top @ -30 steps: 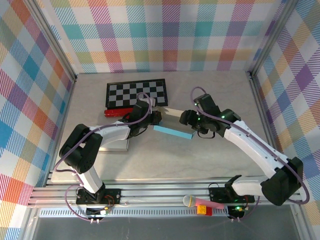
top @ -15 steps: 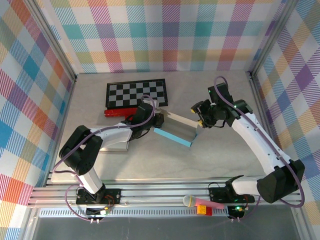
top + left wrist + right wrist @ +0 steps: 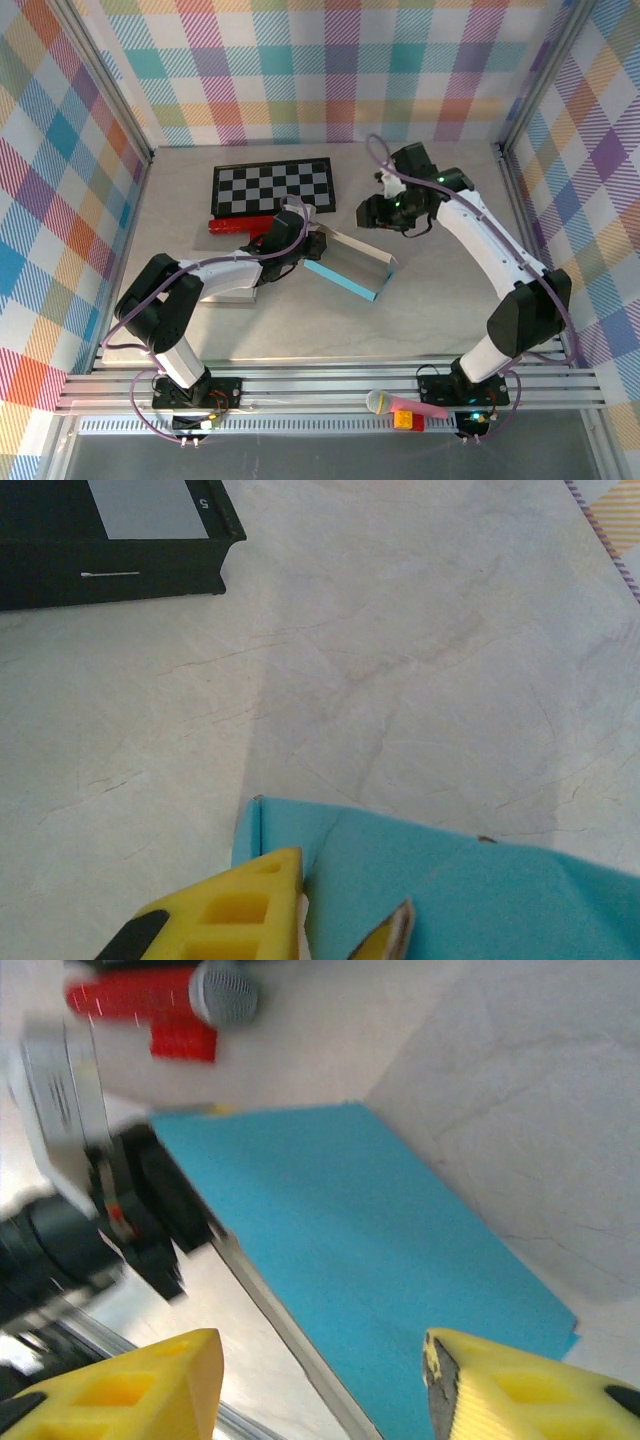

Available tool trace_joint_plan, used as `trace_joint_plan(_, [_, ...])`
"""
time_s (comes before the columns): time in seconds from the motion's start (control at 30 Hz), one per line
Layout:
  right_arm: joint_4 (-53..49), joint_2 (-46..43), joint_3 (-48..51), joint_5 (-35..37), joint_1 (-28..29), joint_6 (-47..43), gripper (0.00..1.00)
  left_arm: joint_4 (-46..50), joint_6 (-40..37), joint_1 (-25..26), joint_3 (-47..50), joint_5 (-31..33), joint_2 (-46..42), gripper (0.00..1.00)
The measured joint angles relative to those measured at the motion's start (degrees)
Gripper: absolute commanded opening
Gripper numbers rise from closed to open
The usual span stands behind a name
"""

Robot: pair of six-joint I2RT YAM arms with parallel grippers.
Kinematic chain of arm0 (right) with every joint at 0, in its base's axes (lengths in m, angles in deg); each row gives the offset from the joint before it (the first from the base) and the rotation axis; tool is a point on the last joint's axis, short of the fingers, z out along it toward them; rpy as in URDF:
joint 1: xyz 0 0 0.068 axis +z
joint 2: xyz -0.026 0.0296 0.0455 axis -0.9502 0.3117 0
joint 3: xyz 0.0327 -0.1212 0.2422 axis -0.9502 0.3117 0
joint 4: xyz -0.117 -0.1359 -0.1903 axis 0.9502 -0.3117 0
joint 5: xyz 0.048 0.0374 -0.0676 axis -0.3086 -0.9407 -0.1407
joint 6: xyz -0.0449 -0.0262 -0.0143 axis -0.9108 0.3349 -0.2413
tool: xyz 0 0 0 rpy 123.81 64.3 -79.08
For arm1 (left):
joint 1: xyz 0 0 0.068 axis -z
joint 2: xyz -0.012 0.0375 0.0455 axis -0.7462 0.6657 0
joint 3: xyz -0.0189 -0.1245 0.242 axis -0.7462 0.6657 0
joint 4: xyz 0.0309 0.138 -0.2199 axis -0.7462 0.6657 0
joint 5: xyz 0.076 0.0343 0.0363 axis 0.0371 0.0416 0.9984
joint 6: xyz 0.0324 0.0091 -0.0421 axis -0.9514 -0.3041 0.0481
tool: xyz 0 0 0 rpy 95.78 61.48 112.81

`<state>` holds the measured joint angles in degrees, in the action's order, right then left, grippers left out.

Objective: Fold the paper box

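Observation:
The paper box [image 3: 352, 264] lies partly unfolded at mid-table, blue outside with a pale inner face. My left gripper [image 3: 312, 246] is shut on the box's left edge. In the left wrist view its yellow fingertips [image 3: 282, 872] pinch the blue wall [image 3: 470, 890], with the gripper [image 3: 345, 900] low in the frame. My right gripper [image 3: 370, 213] hovers behind the box, apart from it and open. In the right wrist view the right gripper [image 3: 320, 1360] stands wide, and a blue panel [image 3: 350, 1230] of the box lies beyond it.
A black chessboard [image 3: 272, 187] lies at the back left, with a red object [image 3: 230, 226] along its near edge. A flat pale sheet [image 3: 232, 290] lies under my left arm. A microphone [image 3: 380, 402] rests on the front rail. Plaid walls enclose the table.
My right gripper has left the box's right end and drawn back toward the rear wall. The box has swung slightly, and more of its pale inner face shows. My left gripper keeps its hold.

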<state>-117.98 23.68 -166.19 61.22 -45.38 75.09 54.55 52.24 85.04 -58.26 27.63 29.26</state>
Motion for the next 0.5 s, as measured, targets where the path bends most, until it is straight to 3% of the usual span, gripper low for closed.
trace_joint_plan(0.23, [-6.1,2.0,-1.6,9.7,9.6,-14.7,0.58,0.0,0.0,0.0,0.0,0.0,0.0,0.15])
trace_joint_plan(0.5, [-7.7,5.9,-2.6,21.0,12.6,-21.8,0.46,0.1,-0.2,0.0,0.0,0.0,0.0,0.15])
